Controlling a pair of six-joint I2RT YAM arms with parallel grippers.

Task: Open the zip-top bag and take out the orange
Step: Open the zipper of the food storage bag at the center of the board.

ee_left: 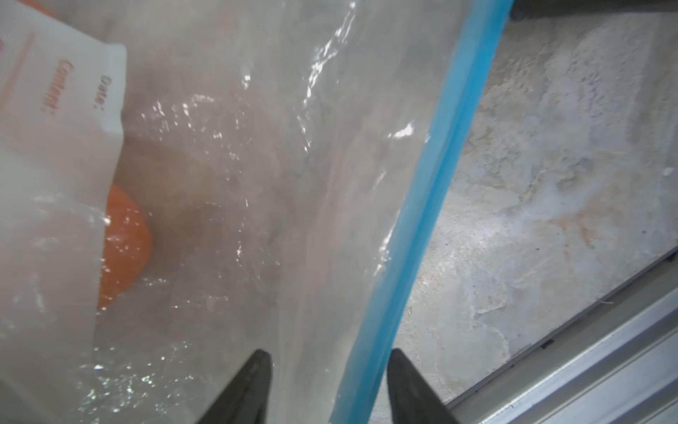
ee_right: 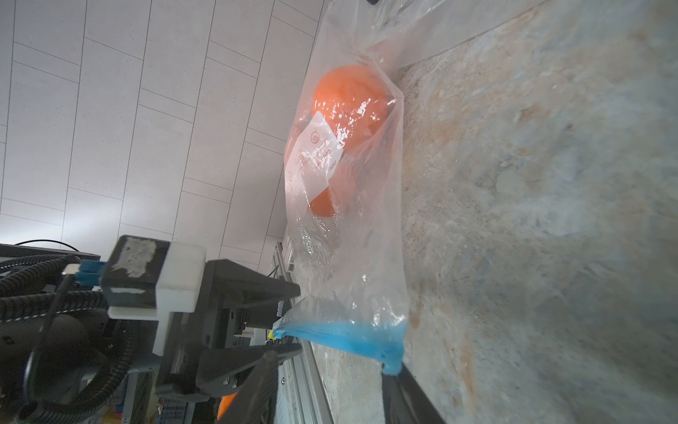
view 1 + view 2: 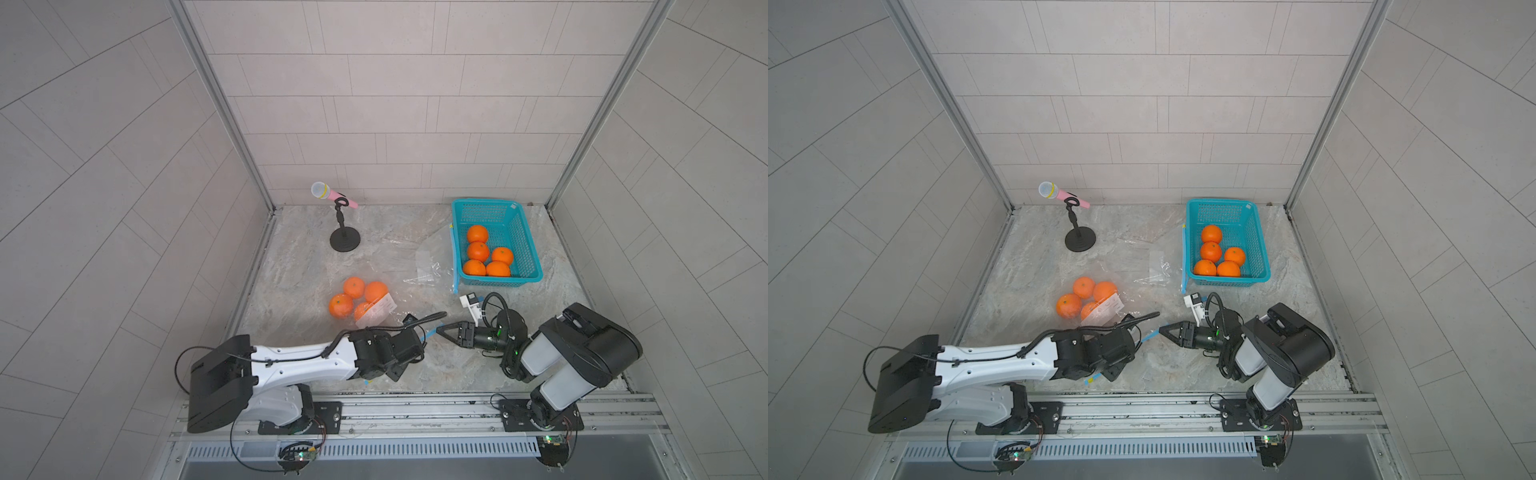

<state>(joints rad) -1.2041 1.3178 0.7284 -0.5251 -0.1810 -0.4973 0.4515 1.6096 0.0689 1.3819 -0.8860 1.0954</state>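
Straddling the blue zip strip (image 1: 433,205) at one end, the left gripper (image 1: 330,367) has its jaws apart, one on each side of the strip, not yet pinching it. At the other end of the strip the right gripper (image 3: 439,331) has its jaws apart too, with the blue corner just beside one of them; I see no grip there. The danger, I think, is this: if a gripper closes on both lips at once, the strip stays sealed. A pull would then only drag the whole zip-top bag (image 2: 370,235) over the counter (image 3: 299,249), because the film looks slippery. Beyond the strip a white label (image 1: 62,91) reads "Date:" and "Content:"; no brand is readable. Further from the strip, inside the bag, lie four oranges (image 3: 353,286).
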